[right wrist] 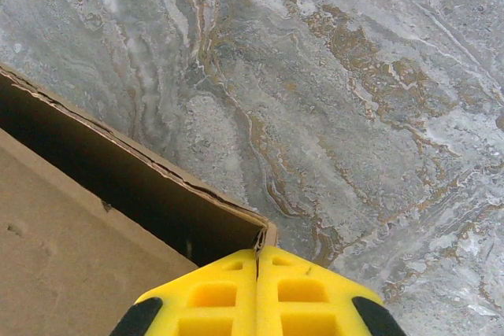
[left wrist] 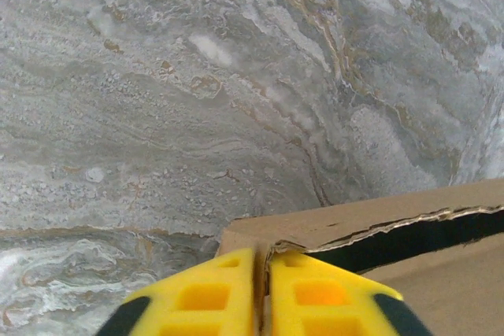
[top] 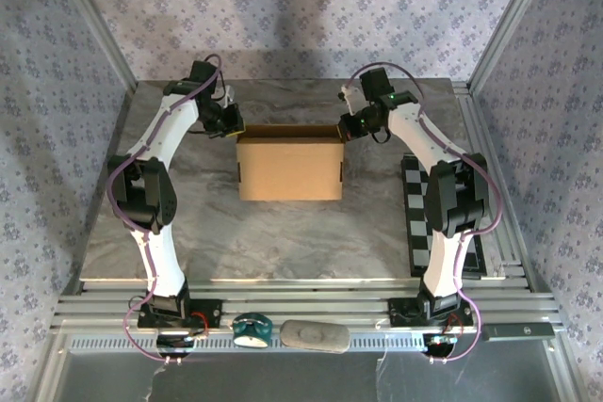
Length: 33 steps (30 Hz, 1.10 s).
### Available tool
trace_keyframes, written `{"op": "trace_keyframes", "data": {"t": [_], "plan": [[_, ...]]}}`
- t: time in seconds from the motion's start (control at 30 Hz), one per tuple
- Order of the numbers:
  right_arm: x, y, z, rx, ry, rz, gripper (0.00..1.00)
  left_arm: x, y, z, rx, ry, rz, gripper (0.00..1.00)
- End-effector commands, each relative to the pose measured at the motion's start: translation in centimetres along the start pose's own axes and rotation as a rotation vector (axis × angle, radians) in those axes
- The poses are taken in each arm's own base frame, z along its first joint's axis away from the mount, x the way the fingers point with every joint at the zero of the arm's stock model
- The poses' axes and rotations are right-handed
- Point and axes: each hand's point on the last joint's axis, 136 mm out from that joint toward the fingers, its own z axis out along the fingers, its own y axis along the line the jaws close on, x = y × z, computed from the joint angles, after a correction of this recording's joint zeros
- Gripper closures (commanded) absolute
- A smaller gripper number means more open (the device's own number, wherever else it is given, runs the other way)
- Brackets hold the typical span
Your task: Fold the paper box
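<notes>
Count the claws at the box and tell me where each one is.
2. The left claw is opening at the far left corner of the box. The right claw is shut on its far right corner.

The paper box (top: 289, 168) is tan, the table (top: 283, 233) grey-marbled.

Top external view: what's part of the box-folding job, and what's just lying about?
Job: paper box; left hand, opening at its far left corner, and right hand, pinched shut on its far right corner.
Lying about: checkered board; teal item, grey oblong pad and black bar on the near rail.
</notes>
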Motion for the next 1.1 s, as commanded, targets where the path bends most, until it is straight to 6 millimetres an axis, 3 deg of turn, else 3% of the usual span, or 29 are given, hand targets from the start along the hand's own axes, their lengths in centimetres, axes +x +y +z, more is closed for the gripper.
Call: {"op": "trace_keyframes", "data": {"t": [0.0, 0.23, 0.37, 0.47, 0.53, 0.67, 0.77, 0.83, 0.9, 1.07], "plan": [[-0.6, 2.1, -0.9, -0.043, -0.029, -0.025, 1.0, -0.2, -1.3, -1.7, 0.012, -0.037, -0.036, 0.83], [-0.8, 2.6, -1.5, -0.06, -0.064, -0.063, 1.0, -0.9, 0.3, -6.6, -0.118, -0.221, -0.151, 0.67], [-0.7, 2.8, -1.5, -0.068, -0.072, -0.07, 1.0, -0.4, 0.9, -9.4, -0.156, -0.298, -0.2, 0.65], [-0.6, 2.9, -1.7, -0.071, -0.079, -0.076, 1.0, 0.4, -0.6, -11.0, -0.08, -0.328, -0.245, 0.71], [-0.6, 3.0, -1.8, -0.073, -0.08, -0.077, 1.0, 1.5, -3.7, -11.5, 0.05, -0.325, -0.255, 0.74], [-0.6, 3.2, -1.9, -0.079, -0.083, -0.082, 1.0, 5.6, -11.1, -8.8, 0.3, -0.199, -0.28, 0.81], [-0.8, 3.3, -2.1, -0.085, -0.088, -0.084, 1.0, 8.4, -14.7, -5.7, 0.365, -0.116, -0.258, 0.81], [-0.8, 3.4, -2.2, -0.086, -0.09, -0.087, 1.0, 9.0, -15.5, -4.0, 0.37, -0.104, -0.235, 0.81], [-0.9, 3.6, -2.3, -0.091, -0.093, -0.09, 1.0, 8.9, -14.8, -2.4, 0.337, -0.112, -0.241, 0.79], [-0.8, 3.8, -2.5, -0.091, -0.095, -0.095, 1.0, 7.6, -14.1, -1.0, 0.319, -0.136, -0.323, 0.71]]}}
